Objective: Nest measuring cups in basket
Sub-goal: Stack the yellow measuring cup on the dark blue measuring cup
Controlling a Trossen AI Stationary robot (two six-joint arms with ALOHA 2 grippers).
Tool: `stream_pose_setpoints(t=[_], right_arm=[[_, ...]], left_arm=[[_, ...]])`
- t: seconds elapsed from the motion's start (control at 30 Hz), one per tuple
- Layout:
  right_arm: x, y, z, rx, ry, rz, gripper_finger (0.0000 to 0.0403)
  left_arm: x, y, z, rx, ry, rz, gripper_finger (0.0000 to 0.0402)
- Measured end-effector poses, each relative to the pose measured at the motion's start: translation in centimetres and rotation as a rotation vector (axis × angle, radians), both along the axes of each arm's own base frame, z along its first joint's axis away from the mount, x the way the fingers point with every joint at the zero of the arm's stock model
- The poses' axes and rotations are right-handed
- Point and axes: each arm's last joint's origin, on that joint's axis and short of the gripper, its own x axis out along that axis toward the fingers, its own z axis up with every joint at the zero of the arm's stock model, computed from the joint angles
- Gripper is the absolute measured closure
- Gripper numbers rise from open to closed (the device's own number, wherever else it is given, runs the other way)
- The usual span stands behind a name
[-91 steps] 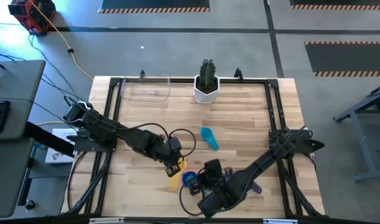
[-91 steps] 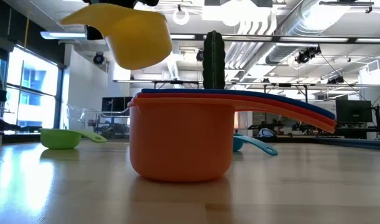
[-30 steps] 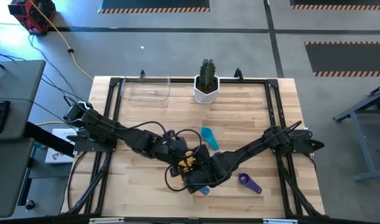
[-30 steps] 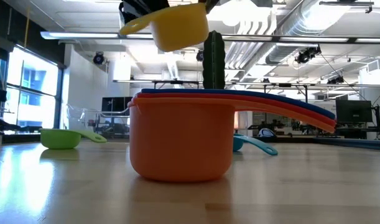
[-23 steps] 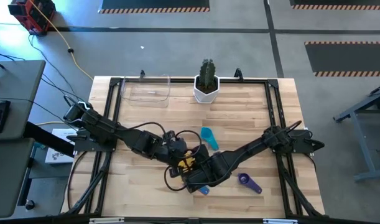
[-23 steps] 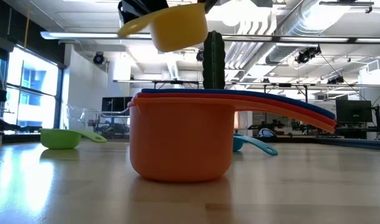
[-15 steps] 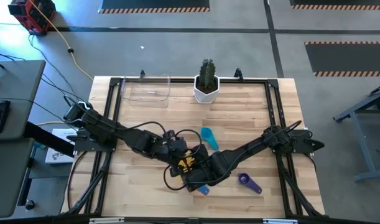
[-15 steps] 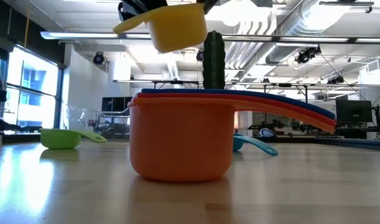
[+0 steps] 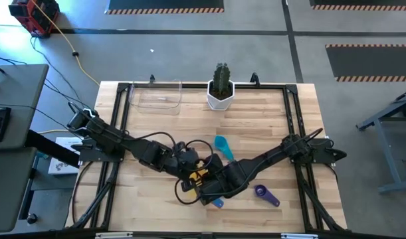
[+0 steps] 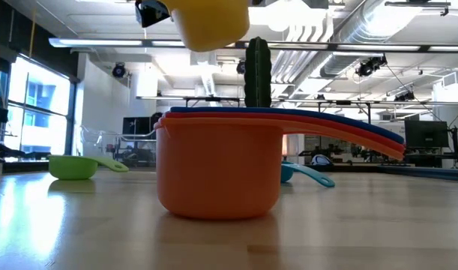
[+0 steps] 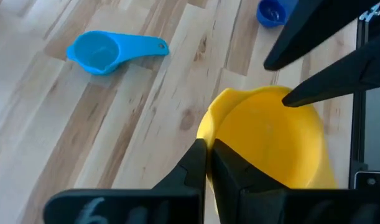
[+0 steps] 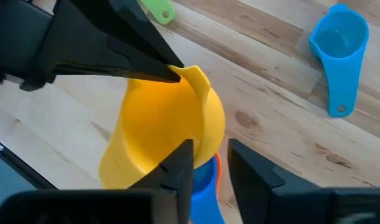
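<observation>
The yellow cup (image 10: 210,22) hangs in the air, mouth up, right above the nested stack (image 10: 217,165) of orange, red and blue cups standing on the table. My left gripper (image 11: 208,163) is shut on the yellow cup (image 9: 199,175). My right gripper (image 12: 211,163) is open, and its fingers straddle the far side of the yellow cup's wall (image 12: 205,134). The teal cup (image 9: 222,147), the purple cup (image 9: 266,194) and the green cup (image 10: 75,166) lie loose on the table. The clear basket (image 9: 156,95) sits at the far left. My left gripper pinches the yellow cup's wall at the rim (image 11: 208,132), one finger inside the bowl and one outside. The fingers come slanting down from the table's left. The cup is lifted clear and upright above the stack. My right gripper: whether its fingers (image 12: 177,163) touch the yellow cup cannot be told.
A white pot with a cactus (image 9: 220,86) stands at the far edge beside the basket. Both arms cross over the table's near middle, above the stack (image 9: 217,202). Bare wood lies at the far right and the near left.
My left gripper has raised the yellow cup a little above the stack. In the low view the cup's handle, which stuck out sideways before, is now hidden behind the dark gripper. The stack and the loose cups have stayed put.
</observation>
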Motion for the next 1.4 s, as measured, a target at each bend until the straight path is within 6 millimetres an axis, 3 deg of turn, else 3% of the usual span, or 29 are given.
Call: stream_pose_setpoints(t=[0.27,0.6,0.83,1.1,1.4], right_arm=[[-0.6,-0.5,1.1,0.046,-0.002,-0.017,0.0258],[-1.9,-1.4,2.6,-0.004,0.082,0.17,0.0258],[-3.6,-2.9,4.9,-0.057,0.126,0.305,0.0258],[-5.2,-5.9,8.2,-0.123,0.066,0.389,0.0258],[-6.4,-9.7,10.8,-0.221,0.034,0.43,0.0258]], left_arm=[[-0.2,-0.3,-0.1,-0.046,0.008,0.028,0.04],[-0.6,-1.1,-0.1,-0.179,0.004,0.173,0.0399],[-1.5,-2.8,-0.1,-0.311,-0.044,0.359,0.0398],[-1.7,-4.7,-1.2,-0.462,-0.069,0.551,0.0397],[-0.3,-6.0,-4.6,-0.528,-0.067,0.727,0.0397]])
